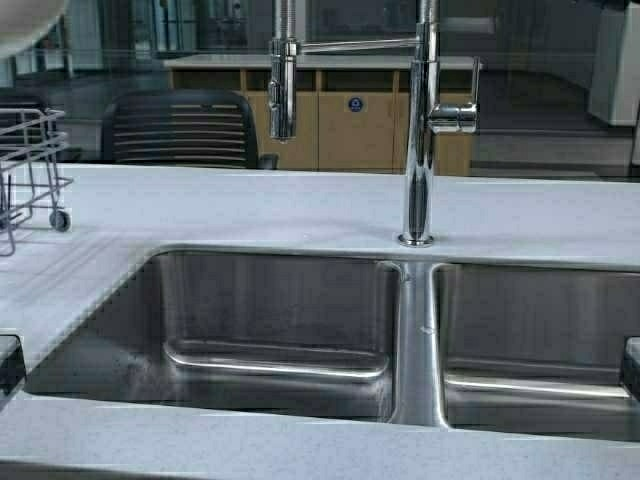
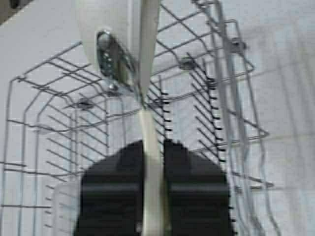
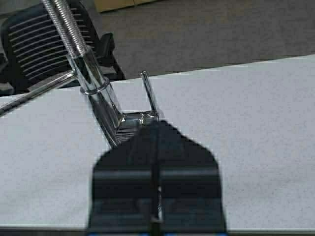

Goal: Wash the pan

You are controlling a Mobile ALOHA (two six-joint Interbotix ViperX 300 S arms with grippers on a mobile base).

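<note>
The white pan (image 2: pixel 108 29) hangs on edge over the wire dish rack (image 2: pixel 216 98), so its inside is hidden. My left gripper (image 2: pixel 153 145) is shut on the pan's short white handle (image 2: pixel 150 128). In the high view only the pan's white rim (image 1: pixel 20 25) shows, at the top left corner above the rack (image 1: pixel 30 170). My right gripper (image 3: pixel 157 125) is shut and empty. It points at the chrome faucet's lever (image 3: pixel 147 93) from the sink side and does not touch it.
A double steel sink lies in front, with a left basin (image 1: pixel 270 330) and a right basin (image 1: pixel 540 340). The tall chrome faucet (image 1: pixel 420 150) stands behind the divider, its spray head (image 1: pixel 282 90) over the left basin. A white counter (image 1: pixel 250 200) surrounds the sink. A dark chair (image 1: pixel 180 130) stands beyond it.
</note>
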